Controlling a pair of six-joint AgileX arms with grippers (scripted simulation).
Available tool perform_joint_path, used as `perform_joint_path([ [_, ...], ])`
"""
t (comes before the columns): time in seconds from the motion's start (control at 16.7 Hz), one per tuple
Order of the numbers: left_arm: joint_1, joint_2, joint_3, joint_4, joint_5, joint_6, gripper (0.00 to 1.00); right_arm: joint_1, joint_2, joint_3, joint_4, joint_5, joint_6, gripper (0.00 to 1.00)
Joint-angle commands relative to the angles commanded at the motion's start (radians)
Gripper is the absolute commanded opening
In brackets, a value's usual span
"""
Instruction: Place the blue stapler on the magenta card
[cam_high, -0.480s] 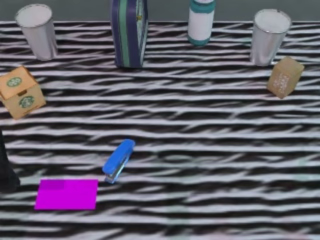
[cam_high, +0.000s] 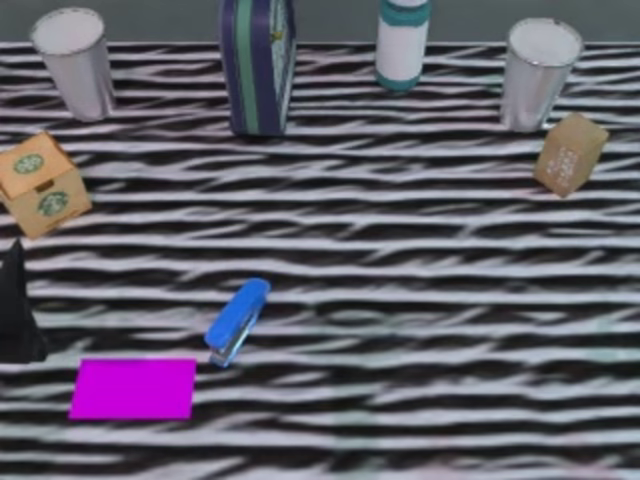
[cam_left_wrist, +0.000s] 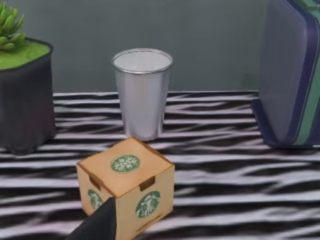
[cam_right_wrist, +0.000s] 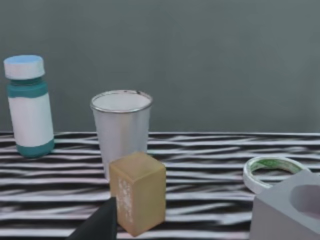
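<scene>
The blue stapler (cam_high: 238, 321) lies on the zebra-striped surface (cam_high: 420, 330), slanted, its lower end just off the upper right corner of the magenta card (cam_high: 134, 389) without visibly touching it. The card lies flat near the front left of the surface, its front edge close to the front rim. To the right of the stapler and card the striped cloth runs bare across the whole middle and front.

The left gripper (cam_high: 16, 305) shows only as a dark shape at the left edge of the top view, above and to the left of the card and well to the left of the stapler; whether its jaws are apart or together cannot be told. Past those jaws, towards the back, stands a tan box with green round logos (cam_left_wrist: 126, 192), then a silvery cup (cam_left_wrist: 142, 92), a dark potted plant (cam_left_wrist: 24, 92) on one side and the dark blue and green striped case (cam_left_wrist: 292, 75) on the other.

The right arm is outside the top view; one dark fingertip (cam_right_wrist: 97, 222) shows in its wrist view, so its jaws cannot be judged. Beyond it sit a plain tan block (cam_right_wrist: 137, 199), a second silvery cup (cam_right_wrist: 121, 130), a white and teal bottle (cam_right_wrist: 29, 107), a tape roll (cam_right_wrist: 267, 172) and a grey block (cam_right_wrist: 287, 207).
</scene>
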Motion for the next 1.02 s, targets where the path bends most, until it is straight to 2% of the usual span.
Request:
perform_joint_path([
  [0.72, -0.3, 1.18, 0.871, -0.673, -0.013, -0.034, 1.0, 0.0, 0.0, 0.0, 0.0, 0.0, 0.0, 1.0],
  [1.02, -0.404, 1.555, 1.177, -0.899, -0.013, -0.05, 1.0, 0.0, 0.0, 0.0, 0.0, 0.0, 0.0, 1.0],
])
